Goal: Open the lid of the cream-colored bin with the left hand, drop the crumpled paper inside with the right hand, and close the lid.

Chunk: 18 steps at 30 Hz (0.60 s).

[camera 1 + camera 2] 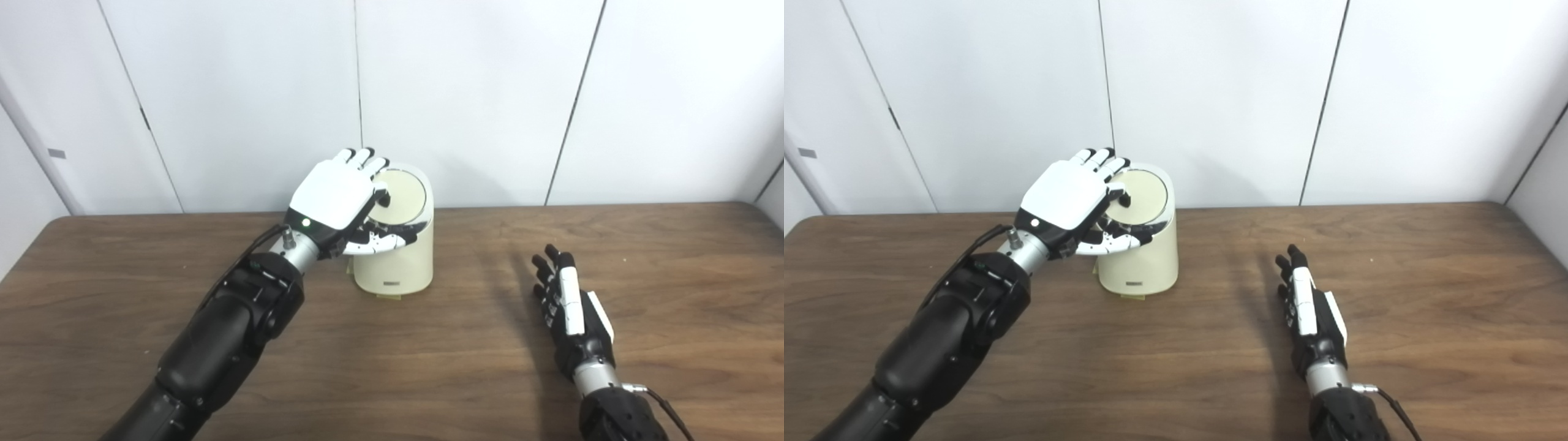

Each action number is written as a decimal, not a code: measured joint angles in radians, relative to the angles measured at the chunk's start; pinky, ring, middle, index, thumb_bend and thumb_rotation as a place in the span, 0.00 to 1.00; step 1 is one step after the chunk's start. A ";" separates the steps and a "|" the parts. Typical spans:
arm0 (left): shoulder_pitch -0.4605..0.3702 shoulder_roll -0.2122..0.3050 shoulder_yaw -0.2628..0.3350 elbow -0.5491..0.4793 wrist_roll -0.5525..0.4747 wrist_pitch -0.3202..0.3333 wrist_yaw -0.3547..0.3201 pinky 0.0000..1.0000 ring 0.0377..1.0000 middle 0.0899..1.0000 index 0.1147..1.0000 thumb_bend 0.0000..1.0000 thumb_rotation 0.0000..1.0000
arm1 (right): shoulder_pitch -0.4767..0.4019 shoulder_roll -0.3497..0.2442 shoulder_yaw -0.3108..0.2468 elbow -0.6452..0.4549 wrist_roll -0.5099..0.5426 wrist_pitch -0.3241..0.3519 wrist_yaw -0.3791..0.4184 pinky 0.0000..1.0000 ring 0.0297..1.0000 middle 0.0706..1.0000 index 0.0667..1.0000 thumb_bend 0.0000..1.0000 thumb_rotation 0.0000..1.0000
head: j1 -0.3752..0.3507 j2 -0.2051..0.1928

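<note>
Cream bin sits at back-centre of surface, lid looks shut w/ left robot hand draped flat over its left edge, gripping nothing; right robot hand rests open & empty, no paper visible

Bare tabletop lies open between the hands; only the bin, near the back wall, stands in the way.

Both head cameras looked down and forward across the table toward the white wall, from fairly near. The right eye view sat slightly to the right, so the bin appeared further left in it. Both shared nearly the whole scene.
</note>
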 measured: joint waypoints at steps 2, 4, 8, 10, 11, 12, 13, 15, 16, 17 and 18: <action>0.000 0.000 -0.001 0.000 -0.002 -0.002 -0.003 0.94 0.98 0.94 0.64 0.60 1.00 | 0.000 0.003 0.000 -0.003 0.000 0.006 -0.001 0.99 1.00 0.95 0.98 0.64 1.00 | 0.000 0.000; 0.000 0.000 -0.002 0.000 -0.006 -0.003 -0.005 0.94 0.98 0.94 0.65 0.60 1.00 | -0.001 0.005 -0.001 -0.006 0.000 0.010 -0.001 1.00 1.00 0.95 0.99 0.63 1.00 | 0.000 0.000; 0.002 0.000 0.000 0.000 -0.013 -0.005 -0.004 0.93 0.97 0.93 0.66 0.60 1.00 | -0.001 0.005 -0.001 -0.006 0.001 0.010 -0.001 1.00 1.00 0.95 0.99 0.64 1.00 | 0.002 0.000; 0.004 0.000 0.004 0.000 -0.020 -0.009 -0.003 0.93 0.97 0.93 0.66 0.59 1.00 | -0.001 0.005 -0.002 -0.006 0.001 0.010 -0.001 1.00 1.00 0.95 0.99 0.64 1.00 | 0.002 0.000; 0.005 0.000 0.009 0.000 -0.027 -0.010 -0.002 0.92 0.97 0.93 0.67 0.58 1.00 | -0.001 0.006 -0.002 -0.006 0.001 0.010 -0.001 1.00 1.00 0.94 0.99 0.64 1.00 | 0.002 -0.003; 0.008 0.000 0.013 0.000 -0.035 -0.010 -0.001 0.92 0.96 0.92 0.68 0.58 1.00 | -0.001 0.006 -0.002 -0.006 0.001 0.010 -0.001 1.00 1.00 0.94 0.99 0.63 1.00 | 0.002 -0.005; 0.013 -0.001 0.021 -0.001 -0.042 -0.011 0.002 0.91 0.95 0.91 0.68 0.57 1.00 | -0.001 0.006 -0.002 -0.006 0.001 0.010 -0.001 1.00 1.00 0.94 0.99 0.63 1.00 | 0.002 -0.005; 0.027 -0.005 0.034 -0.006 -0.055 -0.013 0.018 0.89 0.93 0.89 0.68 0.55 1.00 | -0.001 0.006 -0.002 -0.005 0.001 0.009 -0.001 1.00 1.00 0.94 0.99 0.63 1.00 | 0.000 -0.006; 0.033 -0.009 0.042 -0.007 -0.070 -0.015 0.028 0.89 0.93 0.89 0.70 0.54 0.99 | -0.001 0.006 -0.002 -0.005 0.001 0.009 -0.001 1.00 1.00 0.94 0.99 0.63 1.00 | 0.000 -0.006; 0.043 -0.014 0.057 -0.009 -0.086 -0.015 0.030 0.88 0.92 0.88 0.73 0.53 0.97 | -0.001 0.006 -0.002 -0.005 0.001 0.009 -0.001 1.00 1.00 0.94 0.99 0.63 1.00 | 0.002 -0.008; 0.053 -0.021 0.074 -0.013 -0.113 -0.014 0.030 0.86 0.91 0.88 0.75 0.53 0.95 | -0.002 0.006 -0.002 -0.004 0.001 0.007 0.000 1.00 1.00 0.94 0.99 0.63 1.00 | 0.002 -0.008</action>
